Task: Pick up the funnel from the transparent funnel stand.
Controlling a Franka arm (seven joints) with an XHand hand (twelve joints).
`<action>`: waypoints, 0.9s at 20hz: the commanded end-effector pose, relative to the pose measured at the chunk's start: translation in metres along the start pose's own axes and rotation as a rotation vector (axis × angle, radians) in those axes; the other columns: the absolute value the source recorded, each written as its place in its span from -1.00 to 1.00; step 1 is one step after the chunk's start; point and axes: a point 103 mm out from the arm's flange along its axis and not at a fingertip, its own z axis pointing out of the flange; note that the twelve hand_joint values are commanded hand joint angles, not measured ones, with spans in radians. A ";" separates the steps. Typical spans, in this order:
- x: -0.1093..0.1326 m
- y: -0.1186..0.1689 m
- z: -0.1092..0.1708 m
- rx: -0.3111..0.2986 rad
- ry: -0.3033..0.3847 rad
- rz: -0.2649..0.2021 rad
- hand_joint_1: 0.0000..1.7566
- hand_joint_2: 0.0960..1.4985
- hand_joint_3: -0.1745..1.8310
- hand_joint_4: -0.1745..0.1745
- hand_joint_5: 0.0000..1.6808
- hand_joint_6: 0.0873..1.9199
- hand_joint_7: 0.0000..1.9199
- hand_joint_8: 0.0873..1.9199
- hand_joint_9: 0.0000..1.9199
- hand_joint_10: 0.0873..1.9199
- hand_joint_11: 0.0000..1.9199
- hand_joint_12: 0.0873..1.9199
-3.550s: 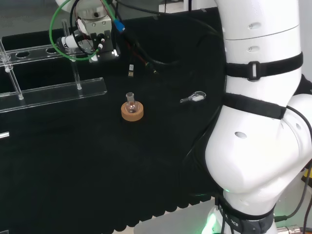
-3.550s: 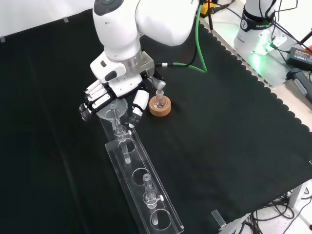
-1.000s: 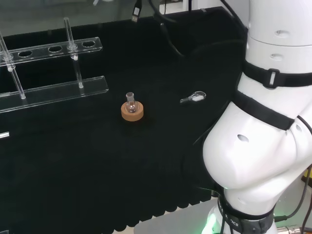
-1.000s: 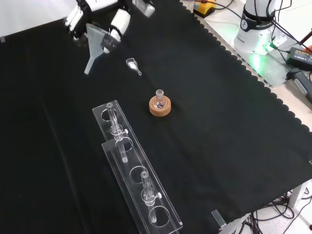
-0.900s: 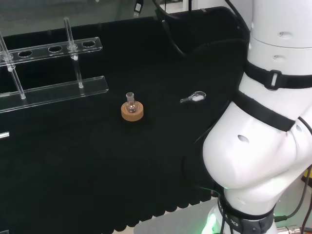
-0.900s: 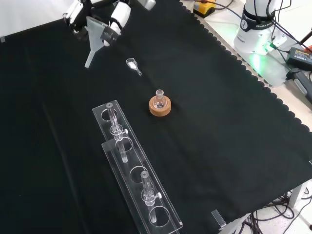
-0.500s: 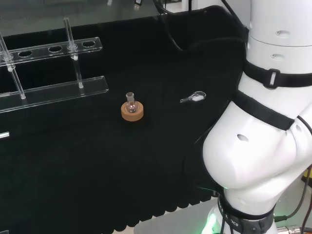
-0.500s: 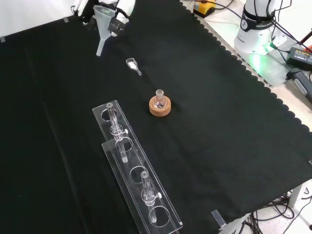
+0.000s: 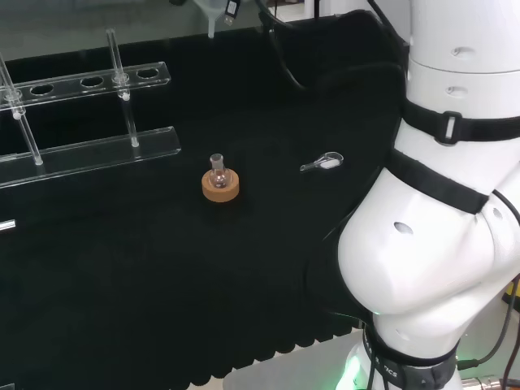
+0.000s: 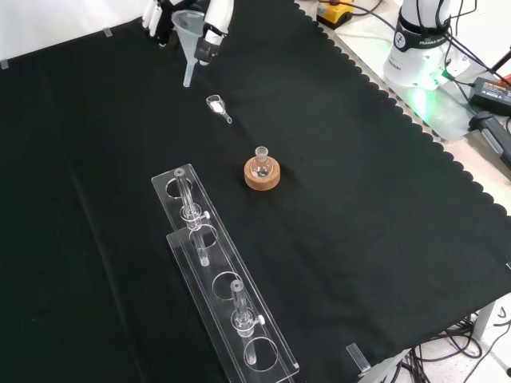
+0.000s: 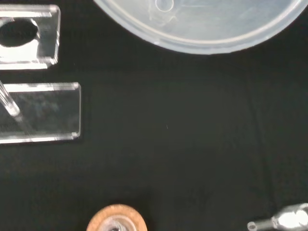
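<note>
High over the far part of the cloth, the hand (image 10: 214,24) is shut on the clear funnel (image 10: 187,33). Its fingers (image 10: 158,17) and thumb curl round the funnel's cone, and the stem points down, slightly tilted. In the head view the funnel (image 9: 211,18) shows at the upper edge. The funnel (image 11: 202,26) rim is close in the wrist view. The transparent funnel stand (image 10: 209,279) lies near the front, well apart from the hand; it appears as the funnel stand (image 9: 89,81) at the head view's left and as the funnel stand (image 11: 41,113) in the wrist view.
A small round flask sits in a cork ring (image 10: 262,175), also seen as cork ring (image 9: 220,187) and cork ring (image 11: 117,221). A small clear scoop (image 10: 217,105) lies below the hand; scoop (image 9: 323,162), scoop (image 11: 284,222). The arm's white links (image 9: 431,203) stand at the head view's right.
The hand has lifted the funnel out of the stand, carried it far up the front view, then shifted right along the upper edge. The funnel now hangs above the scoop.
</note>
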 end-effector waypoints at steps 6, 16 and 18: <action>-0.061 -0.031 0.065 0.053 -0.035 -0.126 0.00 0.31 -0.64 -1.00 0.03 0.14 -0.44 0.47 0.23 0.08 0.53 -0.19; -0.025 -0.059 0.063 0.007 0.000 -0.163 0.19 0.33 -0.59 0.07 0.10 0.15 -0.42 0.48 0.25 0.08 0.56 -0.20; -0.023 -0.062 0.064 0.009 0.002 -0.150 0.19 0.33 -0.59 0.08 0.10 0.15 -0.42 0.48 0.25 0.08 0.56 -0.21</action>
